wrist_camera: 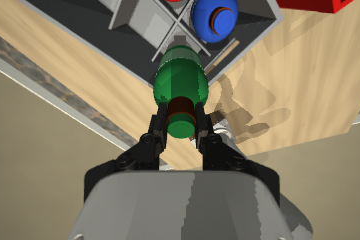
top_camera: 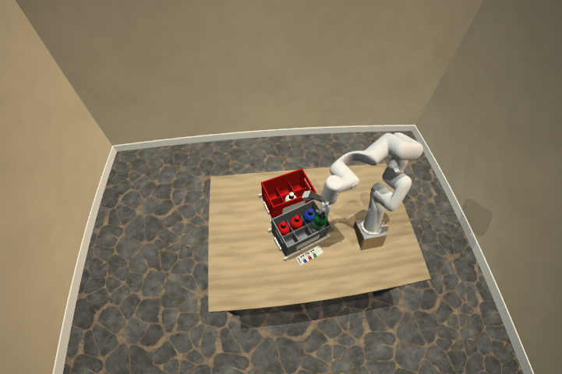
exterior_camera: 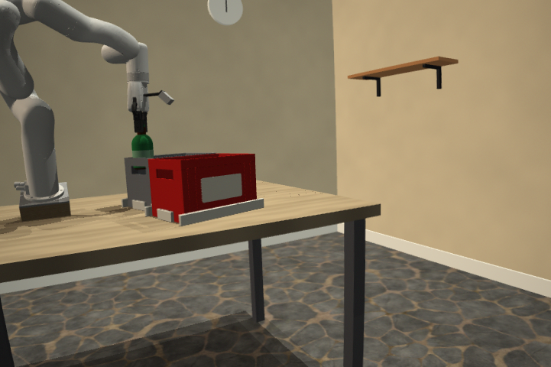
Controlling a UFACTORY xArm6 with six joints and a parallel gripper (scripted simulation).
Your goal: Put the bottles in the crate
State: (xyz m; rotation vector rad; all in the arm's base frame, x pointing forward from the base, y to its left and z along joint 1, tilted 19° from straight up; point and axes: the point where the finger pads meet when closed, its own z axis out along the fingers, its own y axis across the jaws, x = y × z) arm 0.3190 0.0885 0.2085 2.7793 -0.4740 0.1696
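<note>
My gripper (top_camera: 321,214) (exterior_camera: 140,129) (wrist_camera: 181,112) is shut on the neck of a green bottle (top_camera: 319,221) (exterior_camera: 142,143) (wrist_camera: 180,80). The bottle is upright, its lower part inside the right front compartment of the grey crate (top_camera: 291,248) (exterior_camera: 137,186); its base is hidden. In the grey crate's back row stand two red bottles (top_camera: 283,228) (top_camera: 296,221) and a blue bottle (top_camera: 309,216) (wrist_camera: 204,24). The red crate (exterior_camera: 167,196) holds a white bottle (top_camera: 289,199) in its front row. The pick list (top_camera: 309,255) shows blue, red and green marks; its numbers are too small to read surely.
The red crate stands close behind the grey crate, with low pale strips (exterior_camera: 224,211) around their bases. The robot's base block (top_camera: 371,241) is to the right on the table (top_camera: 245,282). A camera arm sticks out from the wrist above the crates.
</note>
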